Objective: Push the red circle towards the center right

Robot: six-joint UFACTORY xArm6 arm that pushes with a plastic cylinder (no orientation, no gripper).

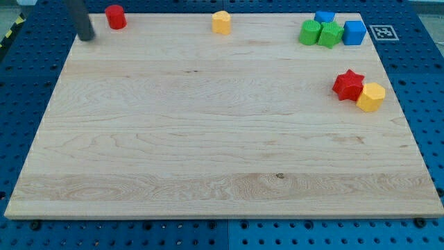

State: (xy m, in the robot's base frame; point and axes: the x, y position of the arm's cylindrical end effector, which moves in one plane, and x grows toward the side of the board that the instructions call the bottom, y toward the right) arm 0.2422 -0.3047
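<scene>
While poised at tabletop (208, 139) top-left corner, tip (87, 38) sits just left of red circle (115, 16), apart, ready for rightward push. No jaws on end effector; plain rod.

I work in what looks like a robotics lab: a pale wooden board (208, 132) lies on a blue perforated bench top (423, 90) with regular rows of mounting holes. A black-and-white printed marker (383, 32) sits just off the board's top right corner, and yellow-and-black hazard tape (10, 33) runs along the view's top left edge.
</scene>
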